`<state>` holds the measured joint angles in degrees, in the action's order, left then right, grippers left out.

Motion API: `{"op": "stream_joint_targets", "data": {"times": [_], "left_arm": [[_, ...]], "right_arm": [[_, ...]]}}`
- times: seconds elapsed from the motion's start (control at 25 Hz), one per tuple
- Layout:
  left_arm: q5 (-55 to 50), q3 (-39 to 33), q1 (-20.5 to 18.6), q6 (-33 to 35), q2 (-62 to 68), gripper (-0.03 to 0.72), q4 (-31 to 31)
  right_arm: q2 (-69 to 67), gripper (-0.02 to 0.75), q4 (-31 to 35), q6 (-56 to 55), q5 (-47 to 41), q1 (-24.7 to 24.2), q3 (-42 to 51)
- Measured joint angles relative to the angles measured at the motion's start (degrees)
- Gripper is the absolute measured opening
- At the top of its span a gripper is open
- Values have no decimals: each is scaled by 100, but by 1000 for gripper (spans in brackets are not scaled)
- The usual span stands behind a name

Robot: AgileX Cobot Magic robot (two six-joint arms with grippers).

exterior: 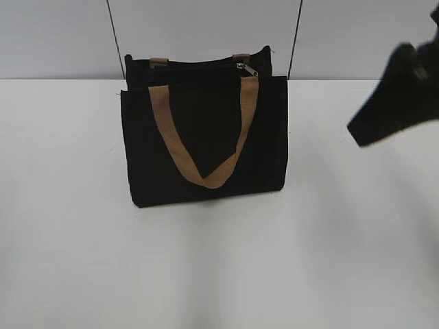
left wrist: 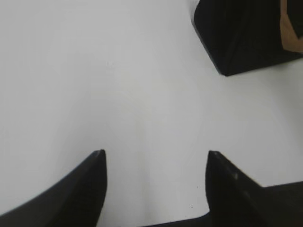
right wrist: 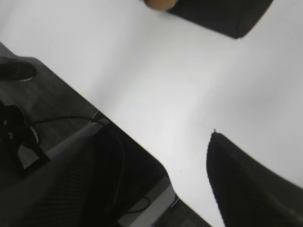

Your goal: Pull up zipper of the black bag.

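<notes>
The black bag (exterior: 206, 130) stands upright on the white table, with a tan strap (exterior: 206, 175) hanging in a V across its face. The small silver zipper (exterior: 246, 68) sits on the top zip line, near the right end. My right gripper (exterior: 384, 110) hovers, blurred, to the right of the bag and apart from it. In the right wrist view its jaws (right wrist: 161, 131) are open and empty, and a bag corner (right wrist: 222, 14) shows at the top. My left gripper (left wrist: 156, 152) is open and empty over bare table, with a bag corner (left wrist: 241, 38) at upper right.
The white table (exterior: 82, 240) meets a pale wall behind the bag. Two thin black cables (exterior: 115, 38) run up the wall. The right wrist view shows the table's edge (right wrist: 118, 125), with dark floor and cables (right wrist: 28, 137) below it.
</notes>
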<state>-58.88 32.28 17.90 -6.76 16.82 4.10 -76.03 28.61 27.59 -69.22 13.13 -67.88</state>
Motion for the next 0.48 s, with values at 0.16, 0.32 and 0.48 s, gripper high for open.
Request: {"op": "stream_joint_targets", "data": {"times": [0.16, 0.32, 0.48], "left_arm": [[-66, -33, 0, 0, -278, 489, -6], [-152, -123, 0, 15, -385, 489, -17], [-152, -126, 0, 15, -385, 488, -17]], "right_arm": [[1000, 550, -6, 37, 462, 0, 1288], [2184, 544, -44, 39, 947, 0, 2327], [3565, 544, -234, 39, 1493, 0, 3223]]}}
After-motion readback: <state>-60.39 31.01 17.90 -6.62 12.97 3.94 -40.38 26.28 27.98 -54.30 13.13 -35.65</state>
